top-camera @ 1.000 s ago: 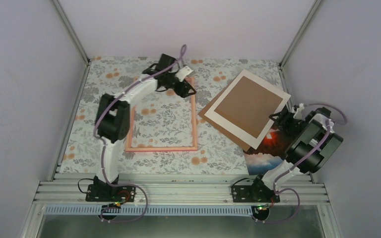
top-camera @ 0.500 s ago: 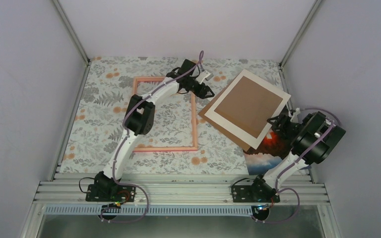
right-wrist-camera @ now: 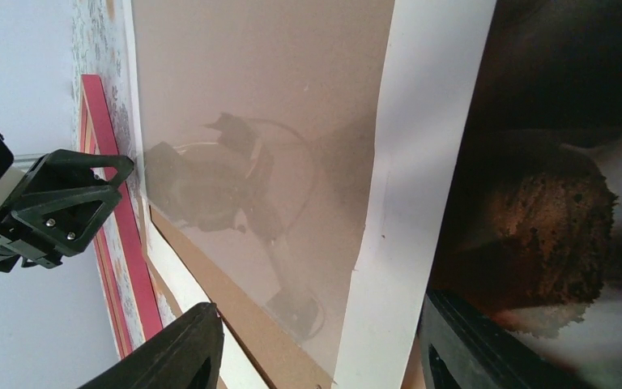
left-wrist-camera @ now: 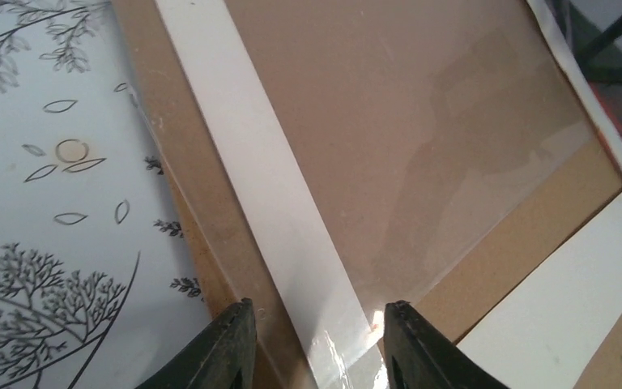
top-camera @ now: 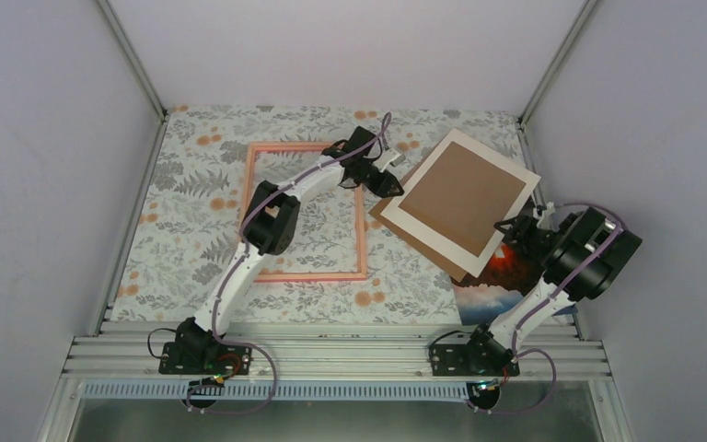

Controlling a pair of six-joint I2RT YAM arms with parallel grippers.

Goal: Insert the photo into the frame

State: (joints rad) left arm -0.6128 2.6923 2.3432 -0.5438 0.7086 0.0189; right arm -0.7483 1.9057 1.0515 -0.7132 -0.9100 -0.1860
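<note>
The photo (top-camera: pixel 502 273) lies face up at the right, mostly hidden under a white mat (top-camera: pixel 433 241) and a brown backing board (top-camera: pixel 460 198). Its red glow and dark rocks show in the right wrist view (right-wrist-camera: pixel 551 203). The pink frame (top-camera: pixel 302 275) lies flat on the left; one of its rails shows in the right wrist view (right-wrist-camera: pixel 101 138). My left gripper (top-camera: pixel 392 181) is open and empty over the stack's left corner, its jaws either side of the mat's strip (left-wrist-camera: pixel 316 350). My right gripper (top-camera: pixel 508 228) is open and empty over the mat's right edge (right-wrist-camera: pixel 324 356), beside the photo.
A clear sheet (left-wrist-camera: pixel 421 121) lies over the brown centre of the mat. The floral cloth (top-camera: pixel 193 184) covers the table. Grey walls and metal posts (top-camera: pixel 133 55) close in the sides and back. The right arm's elbow (top-camera: pixel 598 253) is close to the right wall.
My left arm has swung right from the frame's top rail to the left corner of the mat and board stack. My right arm has shifted only slightly.
</note>
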